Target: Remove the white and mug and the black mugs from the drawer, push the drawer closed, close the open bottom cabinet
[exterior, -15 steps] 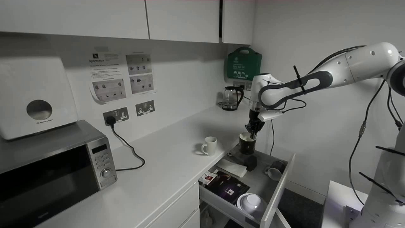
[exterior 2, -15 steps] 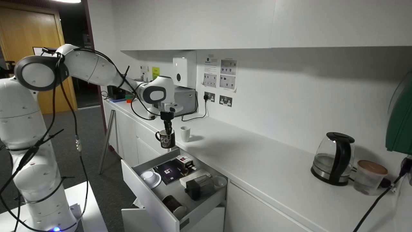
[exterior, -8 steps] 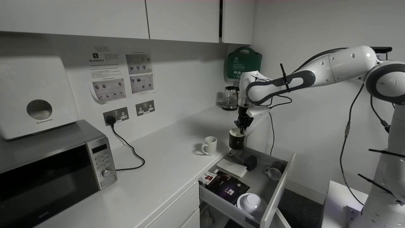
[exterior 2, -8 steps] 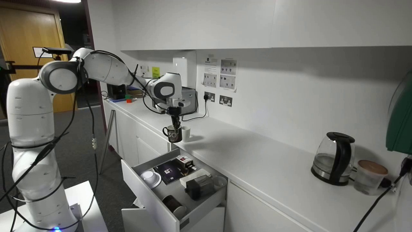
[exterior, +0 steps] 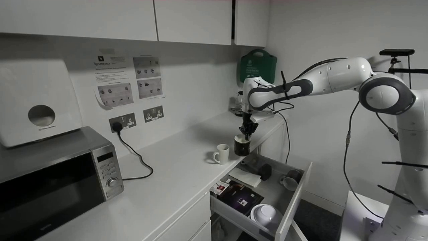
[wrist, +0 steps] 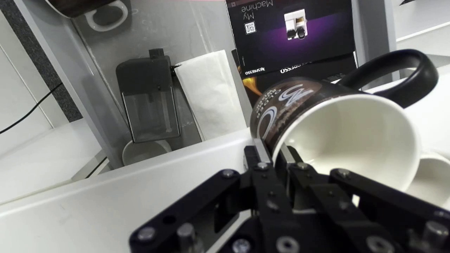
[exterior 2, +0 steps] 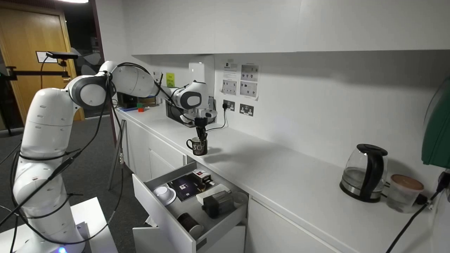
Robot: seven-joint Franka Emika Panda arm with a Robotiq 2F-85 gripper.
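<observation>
White mug: cut off on the right in the wrist view; covered by the held black mug in an exterior view.
Gripper: fingertips too dark and small to tell apart in both exterior views.
Second black mug: left in the wrist view, cut off.
Round vessel: partly covered by the clear container and the countertop.
Bottom cabinet door: near, cut off in an exterior view.
Pale thing: under the drawer, too dim to name.
Kettle: far, mostly behind the arm in an exterior view.
Microwave: near left, cut off in an exterior view.
Wall sheets: print mostly too small to read.
</observation>
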